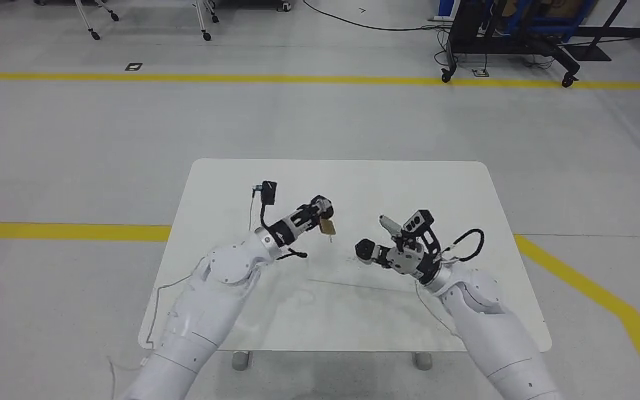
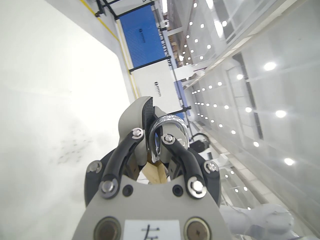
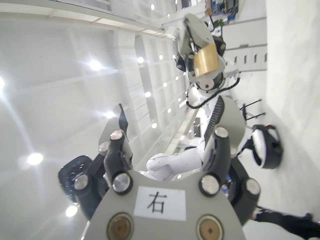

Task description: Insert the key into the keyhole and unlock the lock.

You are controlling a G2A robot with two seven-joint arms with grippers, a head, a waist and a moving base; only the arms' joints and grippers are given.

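The padlock (image 3: pixel 205 61) in my left pincer (image 2: pixel 151 108) has a brass-looking body, brushed and softly shining, and a hoop (image 2: pixel 170 123) of bright, mirror-smooth metal. My fingers (image 2: pixel 130 118) are matt grey shells, whether plastic or metal I cannot tell, faced with black ribbed pads (image 2: pixel 148 108). Their links (image 2: pixel 120 156) are glossy black, pinned with polished metal screws (image 2: pixel 138 133). A white paper label (image 3: pixel 160 203) sits on my right pincer (image 3: pixel 170 116). The table (image 1: pixel 400 190) is white, smooth and matt.

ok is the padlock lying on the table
No, the left gripper holds the padlock between its fingers, raised off the table.
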